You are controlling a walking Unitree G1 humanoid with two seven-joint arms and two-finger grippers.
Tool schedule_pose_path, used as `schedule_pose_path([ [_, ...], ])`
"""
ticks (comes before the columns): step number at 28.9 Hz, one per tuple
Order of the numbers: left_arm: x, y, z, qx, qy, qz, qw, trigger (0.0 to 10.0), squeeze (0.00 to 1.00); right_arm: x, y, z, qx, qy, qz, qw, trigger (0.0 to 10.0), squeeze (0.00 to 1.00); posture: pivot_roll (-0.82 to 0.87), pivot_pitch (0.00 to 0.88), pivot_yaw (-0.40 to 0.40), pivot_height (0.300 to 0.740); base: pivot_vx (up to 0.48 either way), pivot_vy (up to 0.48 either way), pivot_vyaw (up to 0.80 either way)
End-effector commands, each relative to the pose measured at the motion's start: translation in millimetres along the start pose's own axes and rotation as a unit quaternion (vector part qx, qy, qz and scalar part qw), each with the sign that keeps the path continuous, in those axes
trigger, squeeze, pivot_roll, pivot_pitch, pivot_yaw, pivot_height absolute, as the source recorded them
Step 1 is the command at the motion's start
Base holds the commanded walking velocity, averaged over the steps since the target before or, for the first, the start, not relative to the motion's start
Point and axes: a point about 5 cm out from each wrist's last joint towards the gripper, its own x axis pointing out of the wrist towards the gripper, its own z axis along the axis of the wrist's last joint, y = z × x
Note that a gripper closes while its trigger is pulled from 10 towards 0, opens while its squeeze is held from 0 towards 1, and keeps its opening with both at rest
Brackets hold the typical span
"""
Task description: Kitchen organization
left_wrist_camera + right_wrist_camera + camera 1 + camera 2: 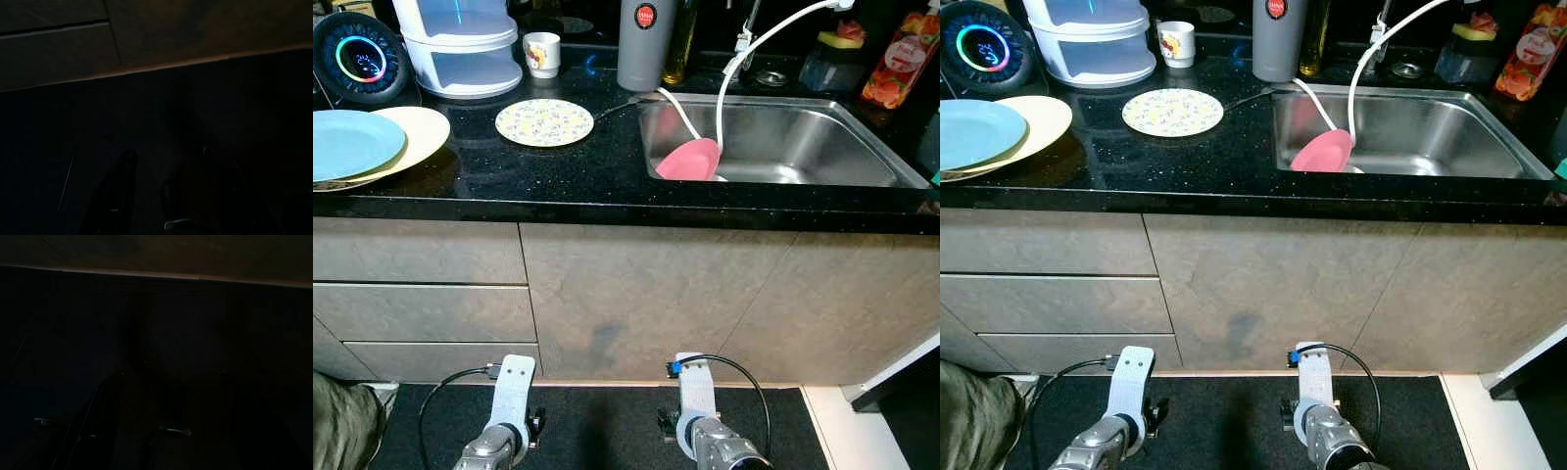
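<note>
Down at 6 o'clock you see both silver arms hanging low in front of the cabinets, over a dark floor mat (607, 421). Your left gripper (161, 196) and right gripper (142, 421) are idle, and the wrist views are too dark for you to tell how far the fingers are spread or if they hold anything.

Look up and you meet smooth grey-brown cabinet doors (646, 304), flat and plain. Above them runs a shiny black speckled counter (597, 171).

At 10 o'clock a round blue plate (347, 142) lies on top of a cream plate (421, 132). Near 11 o'clock a small round flowery plate (544, 122) lies flat by itself. Behind it stands a little white cup (542, 54) beside a clear stacked container (460, 44).

At 1 o'clock is the shiny steel sink (803, 147). A pink plate (689, 160) leans tilted against its near left corner.
</note>
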Motion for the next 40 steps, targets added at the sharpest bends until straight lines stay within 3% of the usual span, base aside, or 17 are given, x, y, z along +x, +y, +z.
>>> schedule_pose_path([
  [1, -0.6, -4.4, -9, 0.0, 0.014, -0.008, 1.0, 10.0, 0.0, -0.4, 0.4, -2, 0.0, -0.006, 0.001, 1.0, 10.0, 0.0, 0.01, 0.168, -0.032, 0.74, 0.0, 0.0, 0.0],
  [5, -0.6, -4.4, -9, 0.004, 0.014, -0.008, 1.0, 10.0, 0.0, -0.4, -0.3, -2, -0.02, -0.009, -0.003, 1.0, 10.0, 0.0, 0.02, 0.166, -0.035, 0.74, 0.0, 0.0, 0.0],
  [11, -0.3, -4.9, -9, 0.004, 0.018, -0.014, 1.0, 10.0, 0.0, -0.4, -4.1, 0, -0.005, -0.01, -0.014, 1.0, 10.0, 0.0, 0.01, 0.167, -0.033, 0.74, 0.0, 0.0, 0.0],
  [21, -0.4, -3.8, -10, 0.005, 0.02, -0.007, 1.0, 10.0, 0.0, -0.5, -2.7, -5, -0.027, 0.006, -0.009, 1.0, 10.0, 0.0, 0.01, 0.165, -0.034, 0.74, 0.0, 0.0, 0.0],
  [32, -0.9, -2.2, -11, 0.004, 0.018, -0.003, 1.0, 10.0, 0.0, -0.7, -4.6, -9, -0.006, 0.02, -0.018, 1.0, 10.0, 0.0, 0.01, 0.154, -0.032, 0.74, 0.0, 0.0, 0.0],
  [36, -1.0, -1.8, -11, 0.008, 0.018, -0.002, 1.0, 10.0, 0.0, -0.7, -1.0, -10, -0.035, 0.022, -0.008, 0.999, 10.0, 0.0, 0.01, 0.151, -0.029, 0.74, 0.0, 0.0, 0.0],
  [40, -1.4, -1.4, -12, 0.009, 0.017, -0.002, 1.0, 10.0, 0.0, -1.0, -4.7, -11, -0.007, 0.019, -0.02, 1.0, 10.0, 0.0, 0.01, 0.145, -0.03, 0.74, 0.0, 0.0, 0.0],
])
